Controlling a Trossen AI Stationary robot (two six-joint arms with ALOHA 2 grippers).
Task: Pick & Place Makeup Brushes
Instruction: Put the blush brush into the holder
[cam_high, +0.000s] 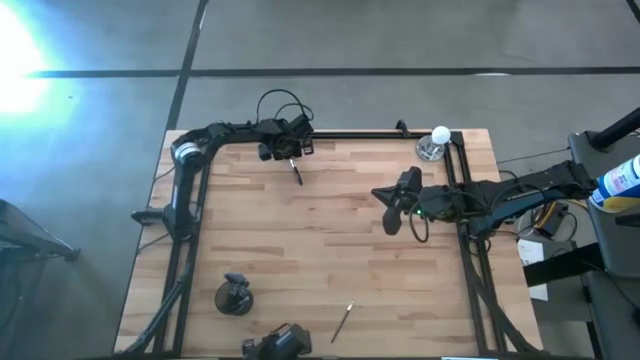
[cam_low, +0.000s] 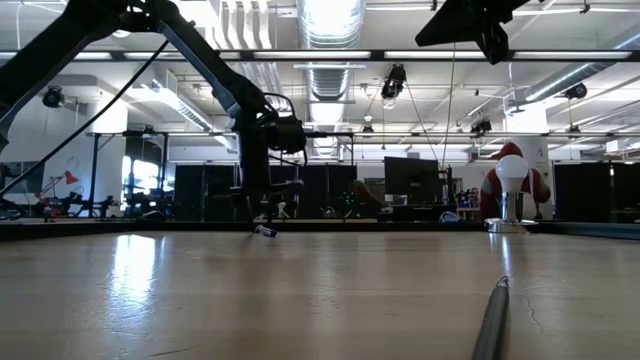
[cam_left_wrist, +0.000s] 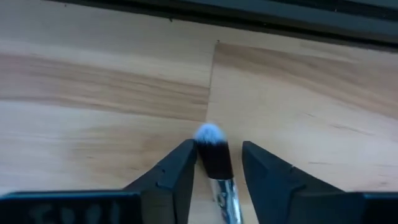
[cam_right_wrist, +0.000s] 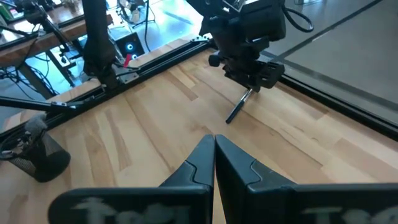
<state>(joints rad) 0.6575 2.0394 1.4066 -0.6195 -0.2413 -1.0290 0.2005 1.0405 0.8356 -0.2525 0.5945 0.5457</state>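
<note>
Brush (cam_high: 342, 322) lies alone near the bottom edge of the table (cam_high: 320, 240), beside the cup (cam_high: 235, 296). Mid-right, the right gripper (cam_high: 391, 208) hangs closed and empty. At upper centre, the left gripper (cam_left_wrist: 216, 171) stands open around another brush (cam_left_wrist: 214, 160).

Open left hand (cam_left_wrist: 217, 171) straddles a makeup brush (cam_left_wrist: 217, 165).

Pretty big open workshop space behind the wooden table (cam_high: 300, 240). The ceiling has exposed silver ducts (cam_low: 330, 75) and long strip lights (cam_low: 330, 15), really bright up top. Dark monitors (cam_low: 412, 180) and racks line the far side. The floor (cam_high: 400, 35) is grey concrete with dark seams, plus strong glare (cam_high: 15, 50) in one corner.
</note>
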